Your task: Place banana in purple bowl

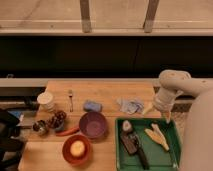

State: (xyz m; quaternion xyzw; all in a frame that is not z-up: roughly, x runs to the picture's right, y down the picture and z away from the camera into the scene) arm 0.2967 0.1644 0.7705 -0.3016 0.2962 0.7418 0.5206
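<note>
Gripper (166,118) poised at the green tray (161,158), banana not yet held.
It hangs over the tray's far right corner; whether it is apart or together I cannot tell. The banana (156,136) lies just below, the purple bowl (93,124) well left on the counter (110,95). Best to descend across the banana's narrow width.

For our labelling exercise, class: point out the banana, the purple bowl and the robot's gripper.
banana (156,137): camera view, middle of the fruit.
purple bowl (93,124): camera view, its bare inside.
gripper (166,118): camera view, its tip, over the green tray's (162,159) far right corner.
</note>
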